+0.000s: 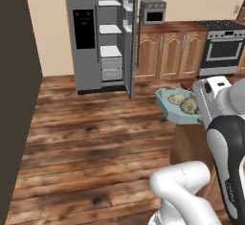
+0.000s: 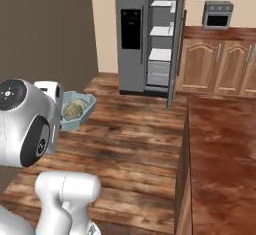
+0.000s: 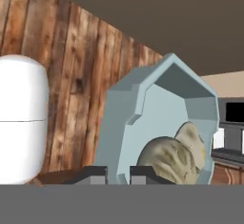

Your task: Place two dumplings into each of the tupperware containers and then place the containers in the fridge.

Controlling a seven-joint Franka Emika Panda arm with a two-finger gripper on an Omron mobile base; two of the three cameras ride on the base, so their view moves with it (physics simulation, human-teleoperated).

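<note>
While aloft: one tub (image 1: 168,105), two dumplings (image 1: 182,101).

Base views flank arm, sharing fridge (image 1: 103,32); hand view close.

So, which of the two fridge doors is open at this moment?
The right-hand door of the fridge is open, showing the white shelves; it is plain. The closed left door carries the black dispenser panel.
</note>
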